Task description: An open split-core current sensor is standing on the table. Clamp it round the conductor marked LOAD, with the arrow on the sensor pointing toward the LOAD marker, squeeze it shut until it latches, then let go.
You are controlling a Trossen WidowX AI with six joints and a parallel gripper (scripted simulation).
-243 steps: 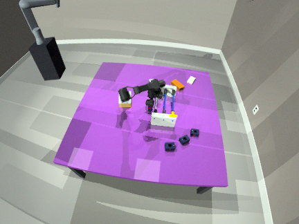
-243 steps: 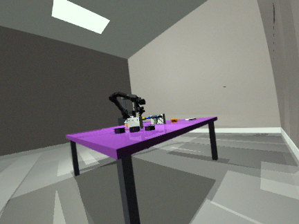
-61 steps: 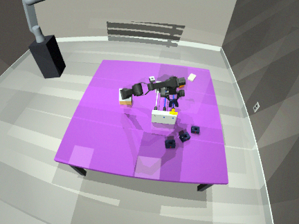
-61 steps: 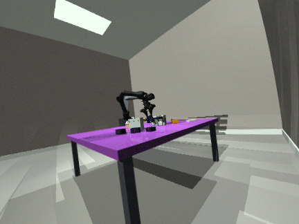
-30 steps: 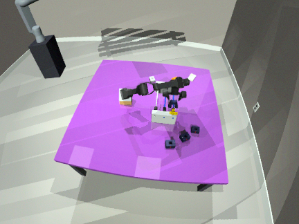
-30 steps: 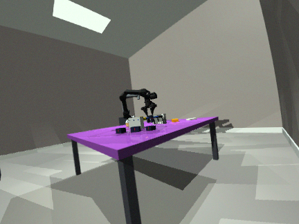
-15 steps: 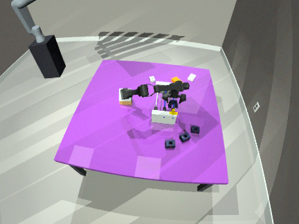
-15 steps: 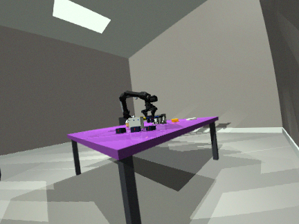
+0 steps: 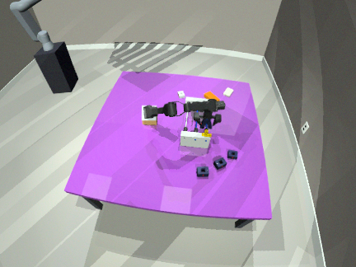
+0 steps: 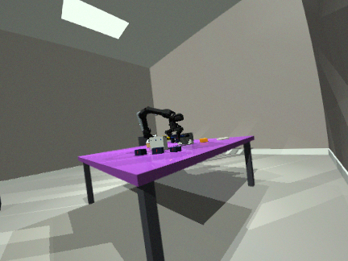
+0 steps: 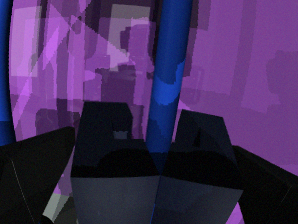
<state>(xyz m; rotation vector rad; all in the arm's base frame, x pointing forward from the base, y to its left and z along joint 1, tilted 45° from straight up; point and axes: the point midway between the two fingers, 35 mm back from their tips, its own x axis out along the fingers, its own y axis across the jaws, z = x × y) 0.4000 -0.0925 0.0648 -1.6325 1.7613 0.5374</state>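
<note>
The dark sensor [image 11: 115, 197] sits around a blue conductor [image 11: 170, 45], its two halves on either side of it. A notch shows between its upper corners, and whether it is latched cannot be told. My gripper [image 9: 208, 122] [image 10: 174, 135] [image 11: 153, 145] is open, with one black finger on each side of the sensor. The conductors run between a white front block [image 9: 189, 139] [image 10: 158, 142] and a block at the back. A yellow marker [image 9: 206, 133] is at the front block's right end. Its lettering and the sensor's arrow cannot be read.
A second blue conductor [image 11: 4, 75] runs at the left. Three dark blocks [image 9: 202, 171] [image 9: 220, 163] [image 9: 232, 154] lie in front of the fixture. An orange block [image 9: 211, 96] [image 10: 204, 140] and white pieces [image 9: 181, 94] [image 9: 228, 91] lie toward the back of the purple table [image 9: 124, 165].
</note>
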